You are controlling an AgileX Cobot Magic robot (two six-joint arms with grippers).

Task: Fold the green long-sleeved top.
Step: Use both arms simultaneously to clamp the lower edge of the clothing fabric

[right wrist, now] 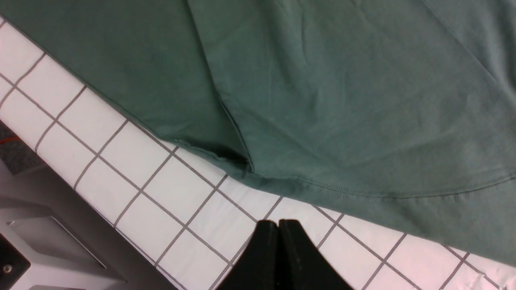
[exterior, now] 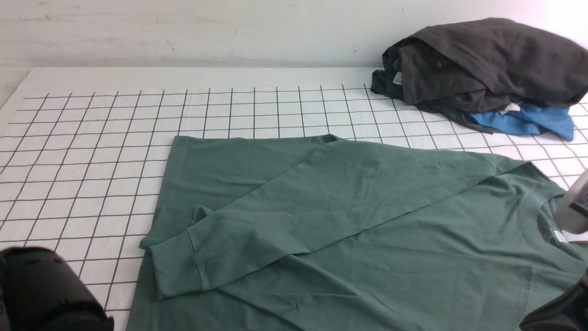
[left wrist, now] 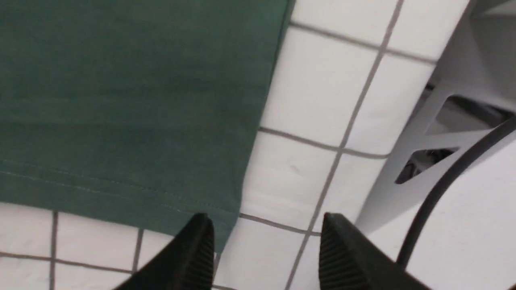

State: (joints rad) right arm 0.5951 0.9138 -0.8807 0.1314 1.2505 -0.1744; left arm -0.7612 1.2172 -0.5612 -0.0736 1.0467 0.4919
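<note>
Green cotton, the top [exterior: 367,220] lies part-folded, a sleeve across its body, between the left gripper [left wrist: 266,241] and the right gripper [right wrist: 278,229]. The left's fingers are spread, one beside or over a hem corner; whether they touch is unclear. The right's are pressed together near the shoulder seam.

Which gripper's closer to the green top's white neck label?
Right. The right gripper is by a stitched edge, closer in than the white neck label; the left gripper is by the hem, across the top.
</note>
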